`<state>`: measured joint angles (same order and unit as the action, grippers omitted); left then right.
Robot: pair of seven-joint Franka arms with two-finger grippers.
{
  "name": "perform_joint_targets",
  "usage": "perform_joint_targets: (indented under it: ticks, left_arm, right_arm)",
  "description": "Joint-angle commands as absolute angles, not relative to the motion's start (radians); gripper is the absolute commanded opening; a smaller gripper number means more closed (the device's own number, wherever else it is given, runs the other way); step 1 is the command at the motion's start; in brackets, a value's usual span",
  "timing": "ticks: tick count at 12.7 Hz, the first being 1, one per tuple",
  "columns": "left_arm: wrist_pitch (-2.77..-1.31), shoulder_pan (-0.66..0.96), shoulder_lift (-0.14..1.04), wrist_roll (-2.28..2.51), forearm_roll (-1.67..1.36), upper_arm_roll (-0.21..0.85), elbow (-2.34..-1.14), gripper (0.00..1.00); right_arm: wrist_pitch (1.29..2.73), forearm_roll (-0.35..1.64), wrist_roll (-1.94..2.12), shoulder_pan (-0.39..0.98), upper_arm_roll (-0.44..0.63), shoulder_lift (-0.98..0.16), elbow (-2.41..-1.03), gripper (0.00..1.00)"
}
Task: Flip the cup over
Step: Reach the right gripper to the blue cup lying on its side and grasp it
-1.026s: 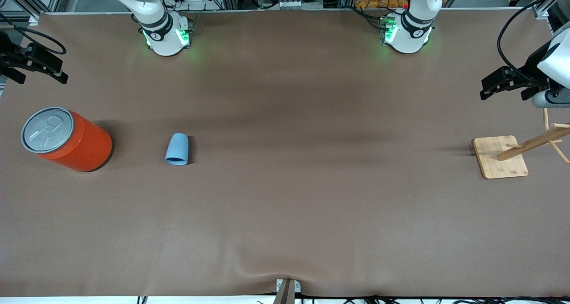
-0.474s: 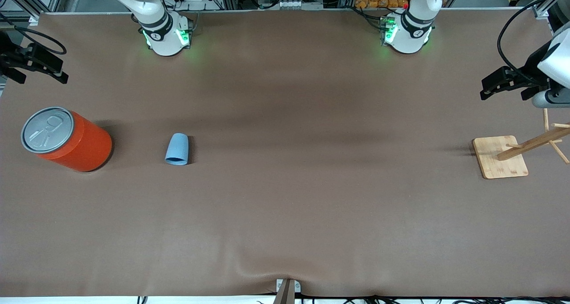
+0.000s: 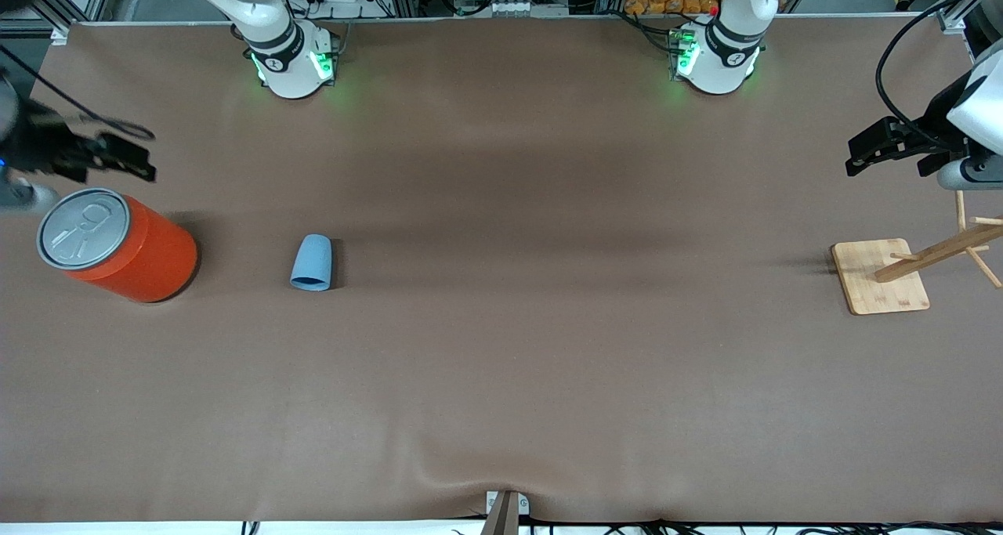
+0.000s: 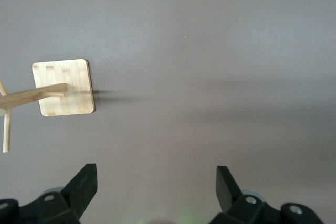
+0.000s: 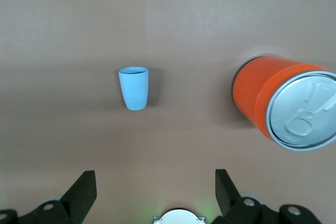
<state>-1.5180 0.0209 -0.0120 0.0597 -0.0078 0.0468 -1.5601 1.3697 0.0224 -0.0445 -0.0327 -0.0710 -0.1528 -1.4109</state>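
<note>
cup [image 3: 312, 262] on the table [image 3: 501, 378], toward the right arm's end, apparently lying on its side, mouth toward 6 o'clock in the front view. Nothing touching it. can [image 3: 117, 245] upright at 9 o'clock from it, clear gap between.

right hand [image 3: 117, 157] up in the air over the table, at roughly 12 o'clock of the can's lid. Fingers apart, nothing held. left hand [image 3: 876, 150] waiting high over the table near the rack [image 3: 881, 276] at the left arm's end, fingers apart too, empty.

Likely failure modes, judged from here:
- Rolling away if one finger lands first. Light, round, tapered, so probably off in an arc. Worth centring over the body before closing.
- Squirting out of the pinch: smooth taper, worst near the mouth. Mid-body grip safer.
- Clipping the can if dropped low too early on the way over.
- Toppling after the flip if released tilted or above the table.
</note>
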Motion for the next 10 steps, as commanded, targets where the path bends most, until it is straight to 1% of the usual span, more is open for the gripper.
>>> perform_joint_targets:
  ticks: [1,2,5,8,10]
  left_arm:
    - [-1.506,0.014,-0.011,0.061,0.002,0.051,-1.552,1.00]
    - [-1.506,0.012,-0.011,0.063,0.002,0.051,-1.552,1.00]
    - [-1.506,0.011,-0.011,0.063,0.002,0.051,-1.552,1.00]
    - [-1.506,0.011,-0.011,0.063,0.002,0.051,-1.552,1.00]
    - [-1.506,0.011,-0.011,0.063,0.002,0.051,-1.552,1.00]
  right_arm:
    - [1.362,0.021,-0.032,-0.012,-0.075,-0.233,-1.394,1.00]
    - [1.383,0.023,-0.032,-0.003,-0.077,-0.253,-1.425,1.00]
    - [1.634,0.084,-0.043,0.011,-0.077,-0.215,-1.667,1.00]
    - [1.782,0.087,-0.049,0.051,-0.077,-0.213,-1.813,1.00]
    - [1.924,0.089,-0.052,0.078,-0.077,-0.207,-1.932,1.00]
